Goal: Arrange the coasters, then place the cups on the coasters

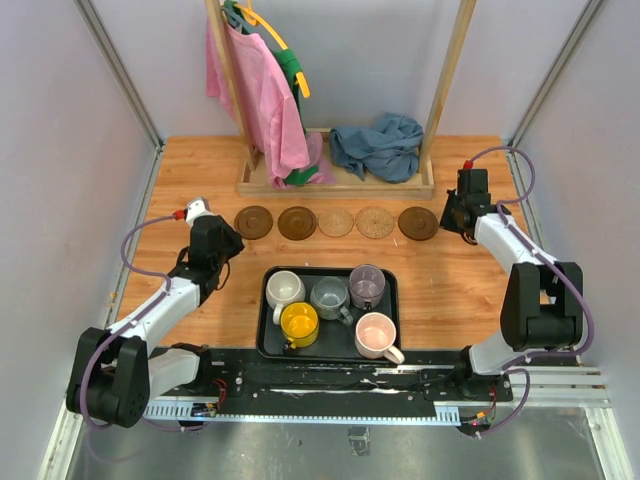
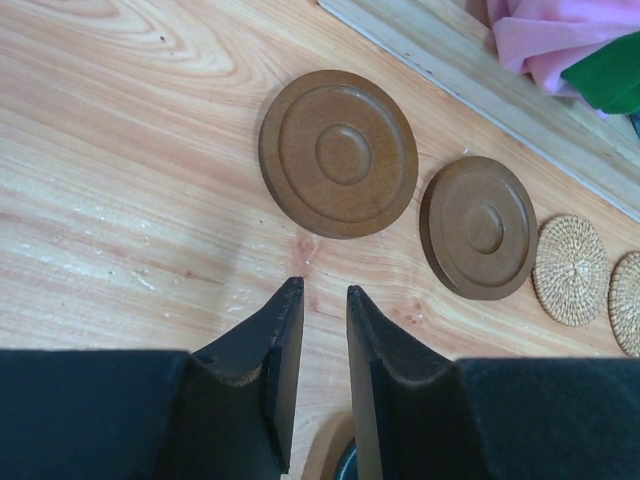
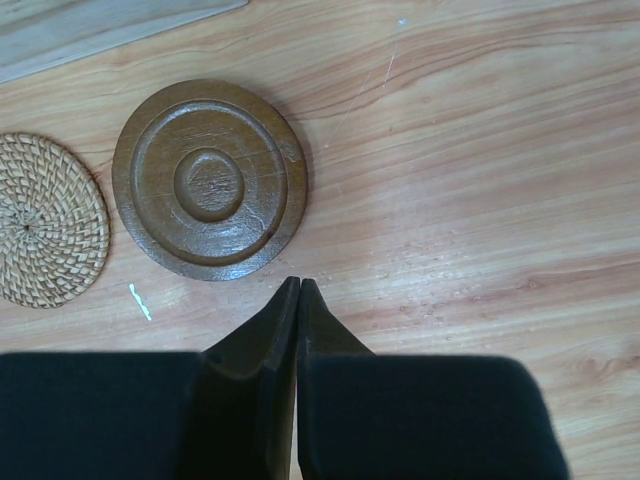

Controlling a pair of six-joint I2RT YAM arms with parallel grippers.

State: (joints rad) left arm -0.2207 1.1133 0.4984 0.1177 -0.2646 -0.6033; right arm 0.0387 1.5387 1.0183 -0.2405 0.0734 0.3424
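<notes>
We record a row of five thin round coasters (image 1: 336, 221) lying flat across the far half of the light wooden table (image 1: 450, 290), well apart from the cups. The five small handled cups (image 1: 329, 296) (white, grey, translucent purple, yellow and pale pink) all stand inside the black rectangular tray (image 1: 335, 340) at the near middle. None sits on a coaster.

The left gripper (image 2: 323, 293) is on the near side of the leftmost dark brown wooden coaster (image 2: 338, 153), apart from it. Its jaws stand slightly parted with bare table and a bit of a dark curved rim showing between them: released, grasping nothing. The right gripper (image 3: 298, 284) is just to the right of the rightmost dark brown wooden coaster (image 3: 208, 180), not touching it. Its jaws are clenched tip to tip on nothing.

Only the top view shows the tray, the cups and the whole row: two dark brown discs at left, two tan woven ones in the middle, one dark brown at right. It also shows the wooden rack (image 1: 340, 185) at the far edge with a pink cloth (image 1: 255, 95) and a blue cloth (image 1: 378, 148). Only the wrist views show how the jaws stand and the ringed relief on the dark coasters. The left wrist view takes in four coasters, the right wrist view two.
</notes>
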